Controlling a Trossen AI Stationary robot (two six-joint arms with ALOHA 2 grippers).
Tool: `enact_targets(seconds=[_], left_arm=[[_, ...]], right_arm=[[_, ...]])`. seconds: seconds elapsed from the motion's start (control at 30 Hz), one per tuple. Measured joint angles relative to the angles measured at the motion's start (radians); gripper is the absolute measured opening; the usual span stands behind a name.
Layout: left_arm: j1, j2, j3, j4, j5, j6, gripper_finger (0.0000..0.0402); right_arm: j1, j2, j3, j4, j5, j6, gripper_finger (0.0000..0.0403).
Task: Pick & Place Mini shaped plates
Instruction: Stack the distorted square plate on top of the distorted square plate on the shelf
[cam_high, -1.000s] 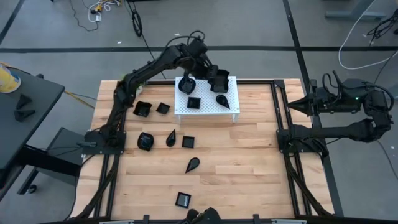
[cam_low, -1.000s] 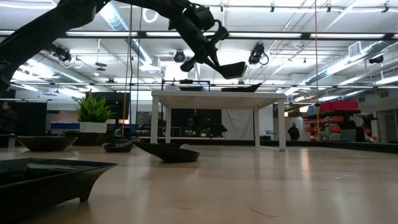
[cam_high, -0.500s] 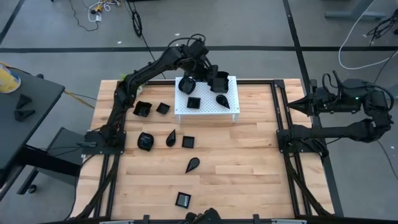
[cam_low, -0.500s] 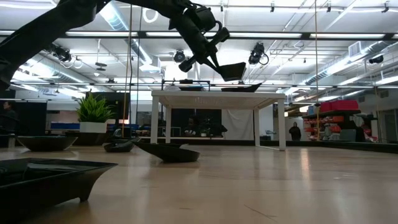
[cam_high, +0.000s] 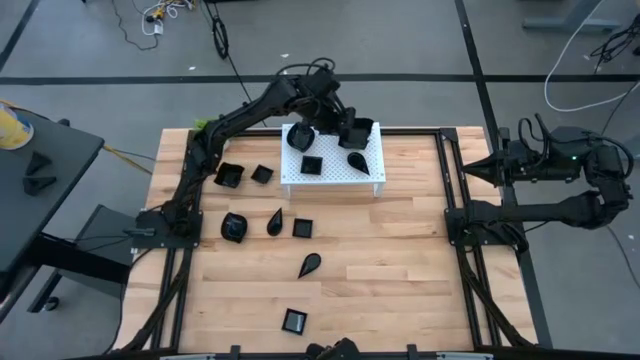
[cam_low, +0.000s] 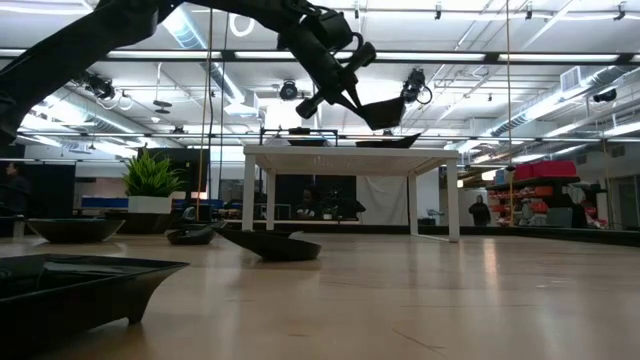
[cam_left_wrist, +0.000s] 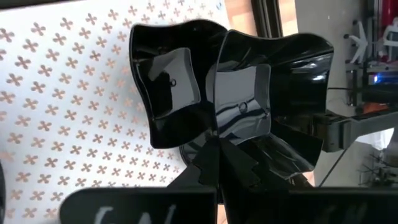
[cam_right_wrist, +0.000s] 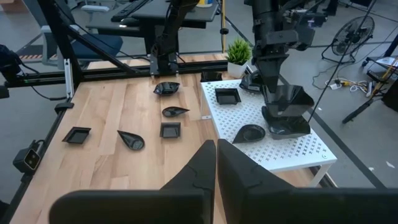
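The left gripper (cam_high: 345, 127) hung above the far right corner of the white perforated stand (cam_high: 333, 172), its fingers (cam_left_wrist: 217, 163) pinched tight on the rim of a wavy-edged square plate (cam_left_wrist: 270, 99). The held plate was lifted and tilted, clear of the stand in the low view (cam_low: 383, 112). Directly beyond the fingers, a second wavy-edged plate (cam_left_wrist: 171, 93) sat on the stand, overlapped by the held one; whether the two touched could not be told. On the stand nearer the arm's base from the fingers lay a rounded plate (cam_high: 299, 135), a small square plate (cam_high: 312, 164) and a teardrop plate (cam_high: 357, 160).

Well away from those fingers, on the bare table (cam_high: 400, 270), were the other plates: two square ones (cam_high: 229, 176) left of the stand, then a round one (cam_high: 234, 228), a leaf shape (cam_high: 275, 221), a square (cam_high: 303, 228), a teardrop (cam_high: 310, 264) and a square (cam_high: 294, 321) near the front edge.

The right gripper (cam_high: 476, 170) waited off the table's right side, its fingers (cam_right_wrist: 214, 163) closed together with nothing between them.
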Motion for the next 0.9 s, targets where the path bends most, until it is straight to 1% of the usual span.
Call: enact_targets(seconds=[0.5,0.57,0.7,0.9], left_arm=[[0.009,0.005,0.0,0.005,-0.006,0.017,0.0003],[0.009,0.013,0.001,0.003,0.006,0.009,0.0003],[0.005,0.023,0.0,0.036,-0.015,-0.003,0.0004],[0.006,0.023,0.0,0.015,-0.018,-0.016,0.0004]], right_arm=[[0.0,0.0,0.0,0.0,0.0,0.0,0.002],[0.0,0.0,0.0,0.0,0.0,0.0,0.002],[0.0,0.0,0.0,0.0,0.0,0.0,0.002],[0.0,0.0,0.0,0.0,0.0,0.0,0.002]])
